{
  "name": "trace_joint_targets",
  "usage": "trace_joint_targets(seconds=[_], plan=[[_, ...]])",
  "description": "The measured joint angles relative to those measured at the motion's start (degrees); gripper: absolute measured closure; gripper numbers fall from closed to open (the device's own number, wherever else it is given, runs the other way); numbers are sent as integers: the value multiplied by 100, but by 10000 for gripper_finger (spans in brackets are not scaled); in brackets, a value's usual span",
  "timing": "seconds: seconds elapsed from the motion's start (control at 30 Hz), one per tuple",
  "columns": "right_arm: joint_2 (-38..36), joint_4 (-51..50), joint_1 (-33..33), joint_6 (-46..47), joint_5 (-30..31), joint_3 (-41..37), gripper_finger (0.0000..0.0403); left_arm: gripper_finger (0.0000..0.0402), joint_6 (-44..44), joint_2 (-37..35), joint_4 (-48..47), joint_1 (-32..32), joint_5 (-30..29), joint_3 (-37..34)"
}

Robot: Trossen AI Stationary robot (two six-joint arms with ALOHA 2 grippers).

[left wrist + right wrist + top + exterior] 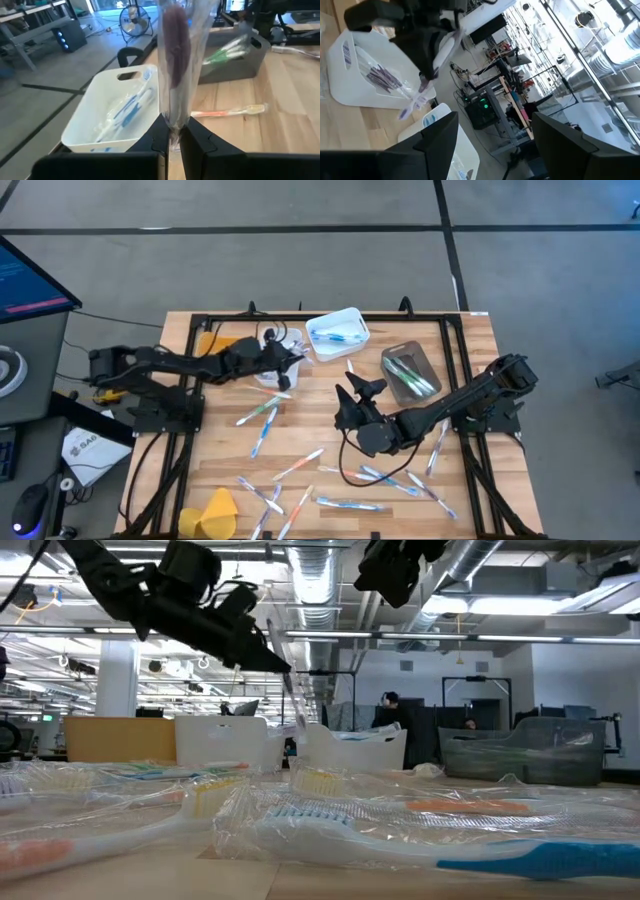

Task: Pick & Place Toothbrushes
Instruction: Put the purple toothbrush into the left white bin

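Holding blue toothbrushes: white bin | green ones: grey bin

The right tool has its two dark fingers standing wide apart, with nothing between them. Farther off, the left tool is closed on a wrapped purple toothbrush, which hangs in the air over the wooden desk. Just behind it a white bin stands on the desk and holds several purple toothbrushes in clear wrap. A second white bin shows between the right tool's fingers. Beyond the desk the room has racks and cables.
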Motion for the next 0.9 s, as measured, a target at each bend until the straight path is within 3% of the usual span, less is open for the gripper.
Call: trace_joint_targets(seconds=[0.9], plan=[[-2,1,4,62,-20,0,155,387,639,225,-19,323,-1540,-2]])
